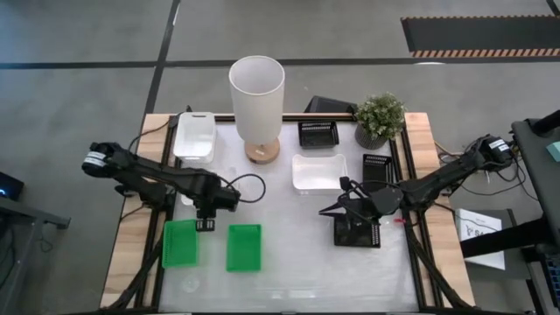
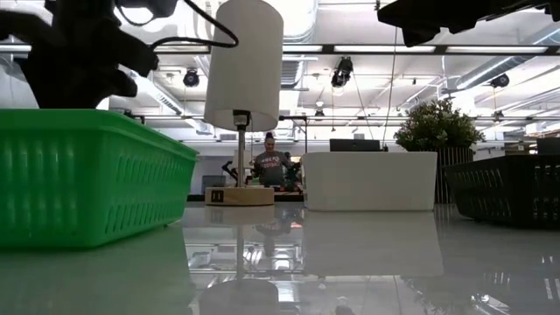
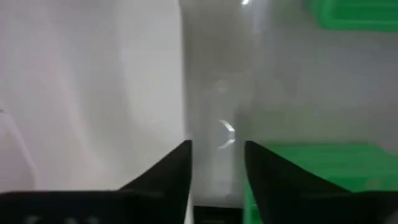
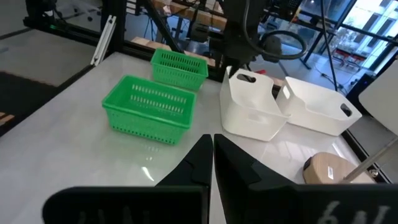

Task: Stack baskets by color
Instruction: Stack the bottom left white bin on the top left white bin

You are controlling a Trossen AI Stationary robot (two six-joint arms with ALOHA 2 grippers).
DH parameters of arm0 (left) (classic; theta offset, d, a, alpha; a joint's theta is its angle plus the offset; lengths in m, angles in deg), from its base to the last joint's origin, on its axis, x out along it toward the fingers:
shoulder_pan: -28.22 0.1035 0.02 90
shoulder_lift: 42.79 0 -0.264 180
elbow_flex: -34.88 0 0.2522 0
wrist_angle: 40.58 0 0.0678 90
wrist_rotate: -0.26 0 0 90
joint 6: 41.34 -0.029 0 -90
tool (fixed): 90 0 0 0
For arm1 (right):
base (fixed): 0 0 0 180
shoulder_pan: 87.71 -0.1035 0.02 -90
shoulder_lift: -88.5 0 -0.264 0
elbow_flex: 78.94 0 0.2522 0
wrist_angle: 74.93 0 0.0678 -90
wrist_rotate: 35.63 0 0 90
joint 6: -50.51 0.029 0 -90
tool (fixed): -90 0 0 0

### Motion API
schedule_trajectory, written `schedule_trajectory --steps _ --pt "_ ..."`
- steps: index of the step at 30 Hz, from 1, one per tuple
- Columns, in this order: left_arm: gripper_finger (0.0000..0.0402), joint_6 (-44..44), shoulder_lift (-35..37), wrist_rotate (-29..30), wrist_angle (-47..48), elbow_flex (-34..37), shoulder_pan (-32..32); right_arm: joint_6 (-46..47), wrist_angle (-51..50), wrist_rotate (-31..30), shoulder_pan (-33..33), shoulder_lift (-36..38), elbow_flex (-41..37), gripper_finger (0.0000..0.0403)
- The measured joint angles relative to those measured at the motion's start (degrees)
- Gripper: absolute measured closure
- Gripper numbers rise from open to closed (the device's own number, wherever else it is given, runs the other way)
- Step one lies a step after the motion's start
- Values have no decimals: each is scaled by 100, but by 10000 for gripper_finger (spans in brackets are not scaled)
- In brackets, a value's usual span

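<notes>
Two green baskets (image 1: 179,242) (image 1: 244,247) rest side by side on the table's near left. My left gripper (image 1: 206,224) (image 3: 217,168) points down, open, over the bare table just beyond the left green basket, with nothing between its fingers. A white basket (image 4: 252,115) sits just beyond it, under the left arm. More white baskets stand at the far left (image 1: 194,136) and at the middle (image 1: 318,172). Black baskets stand at the back (image 1: 318,133), the right (image 1: 376,166) and the near right (image 1: 359,232). My right gripper (image 1: 324,210) (image 4: 212,155) hovers shut and nearly level above the near-right one.
A tall white lamp (image 1: 257,101) on a wooden foot stands at the back middle, and a potted plant (image 1: 380,118) at the back right. Bare tabletop lies between the green baskets and the near-right black basket. A person (image 2: 271,162) is in the room beyond the table.
</notes>
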Motion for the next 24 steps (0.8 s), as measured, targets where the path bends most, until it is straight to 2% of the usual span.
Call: schedule_trajectory --steps 5,15,19,24 --pt "233 -414 -215 430 -16 36 0 0 -78 0 0 0 0 394" --pt "234 -859 -572 619 -209 99 -25 0 -126 0 0 4 0 394" --pt "264 -1124 -662 667 -184 101 -28 0 -145 0 0 9 0 394" --pt "336 -1228 -678 680 -166 101 -28 0 -169 -2 0 9 0 394"
